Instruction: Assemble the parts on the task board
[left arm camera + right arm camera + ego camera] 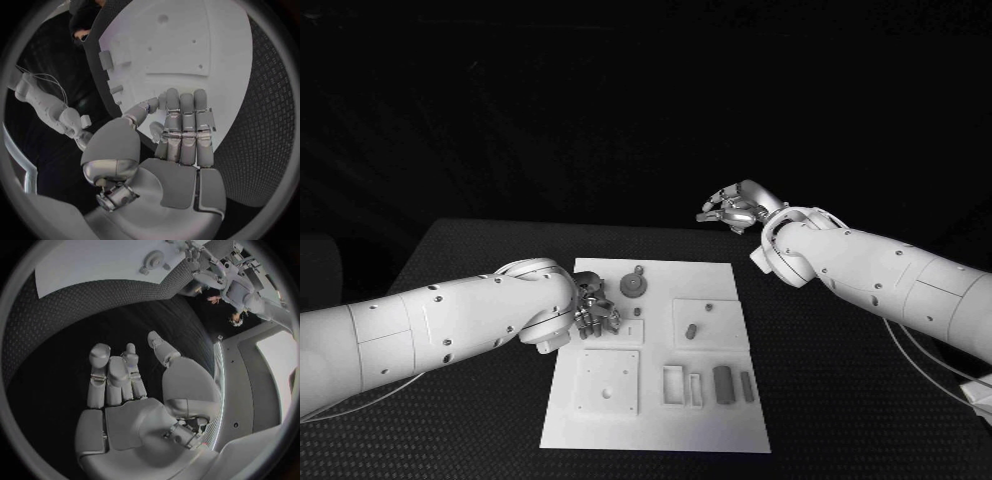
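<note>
The white task board [653, 425] lies in the middle of the black table. On it are a round grey part [633, 285], a small part [691, 328] on a square plate, and long dark parts [723, 383] beside a slim frame [675, 382]. My left hand [596, 312] hovers over the board's left edge near the round part. In the left wrist view its fingers [184, 130] are bent and side by side above the board [187, 45], with nothing plainly in them. My right hand [737, 208] is raised past the board's far right corner, its fingers [112, 375] loosely bent and empty.
A second square plate [609, 381] with small holes sits at the board's near left. Dark textured table [848, 400] surrounds the board on all sides. The right wrist view shows the board's far end [94, 265] with the round part [153, 260].
</note>
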